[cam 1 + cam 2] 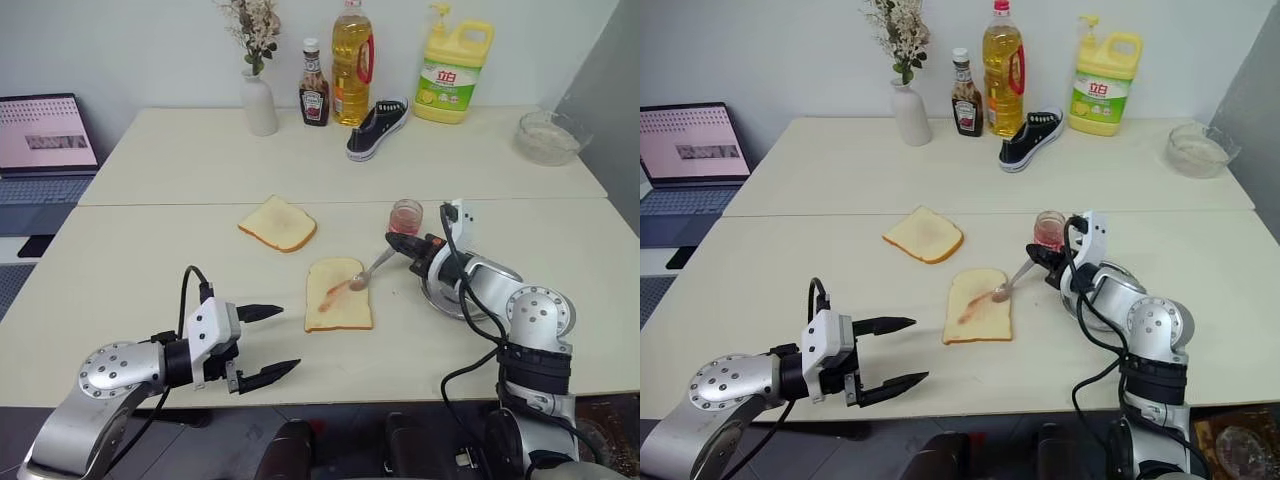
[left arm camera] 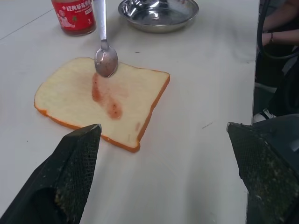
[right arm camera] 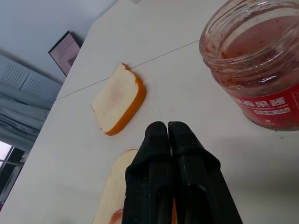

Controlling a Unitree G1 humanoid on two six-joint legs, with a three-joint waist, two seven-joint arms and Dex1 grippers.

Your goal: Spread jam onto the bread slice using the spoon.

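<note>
Worktop [image 1: 150, 260]: pale, carries everything listed.

Bread slice [image 1: 339, 294]: lies flat near the middle front; a thin red streak runs across part of it, most of the surface bare.

Steel dish [image 2: 159, 14]: just beside the right tool.

Jam [image 1: 406, 216]: in its glass jar, just behind the right tool.

Left tool [image 1: 268, 343]: fingers spread wide, holding nothing, hovering near the slice.

Right tool [image 1: 405, 245]: fingers pressed together, pinching the spoon handle.

Spoon [image 1: 367, 273]: bowl over the slice's right edge.

Step judged: spreading under way. Next move calls for drawing the bowl across the bare crumb.
</note>
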